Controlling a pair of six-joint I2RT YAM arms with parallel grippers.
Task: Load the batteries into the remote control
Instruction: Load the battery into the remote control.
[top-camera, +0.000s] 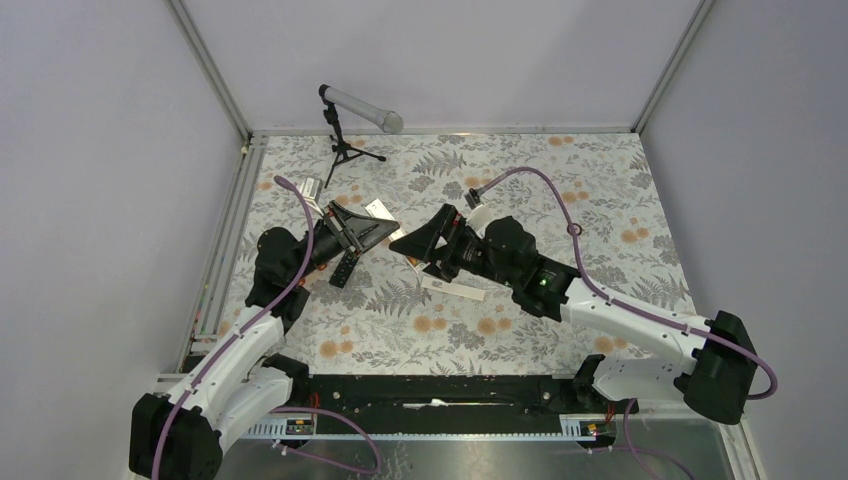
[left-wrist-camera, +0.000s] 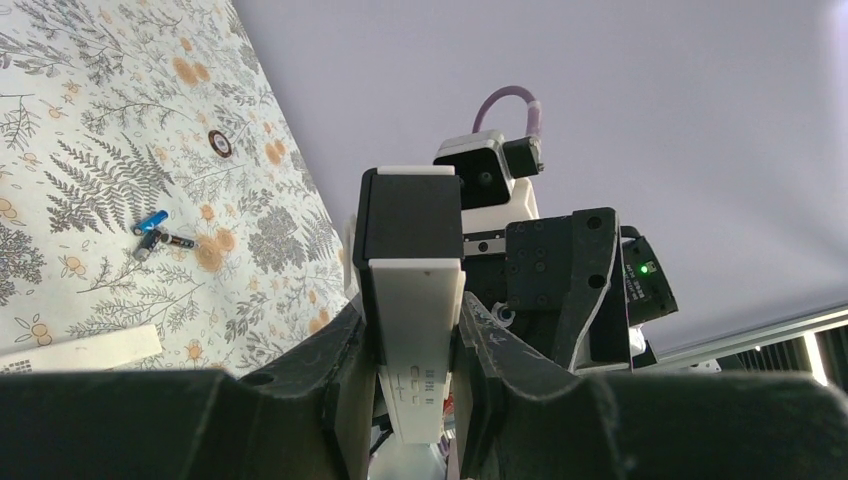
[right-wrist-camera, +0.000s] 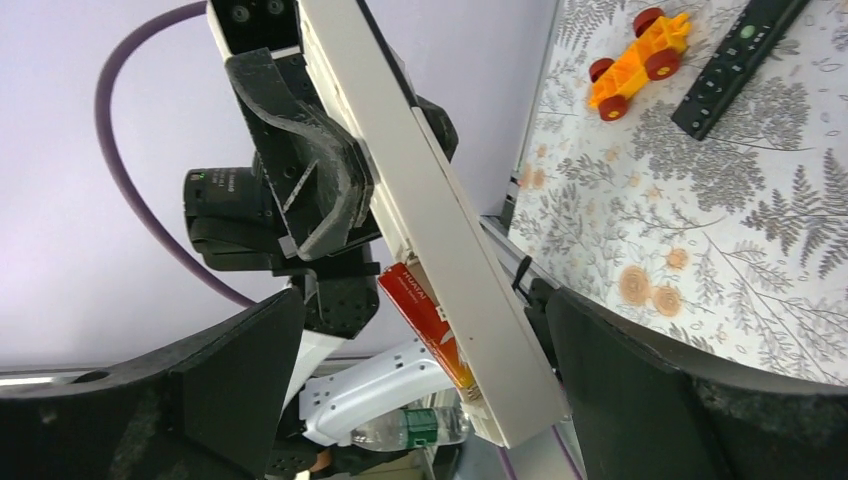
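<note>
I see my left gripper (left-wrist-camera: 412, 362) pinching the white remote (left-wrist-camera: 412, 290) up off the table, my right gripper (right-wrist-camera: 428, 305) spread wide with the remote showing between its fingers, a red battery (right-wrist-camera: 440, 345) tucked against the remote's back, and more batteries (left-wrist-camera: 155, 236) lying on the table, well apart from the remote.

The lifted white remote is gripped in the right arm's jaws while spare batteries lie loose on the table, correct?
No. The left gripper holds the lifted white remote in its jaws, not the right; the left wrist view shows it. The spare batteries lie loose on the table.
</note>
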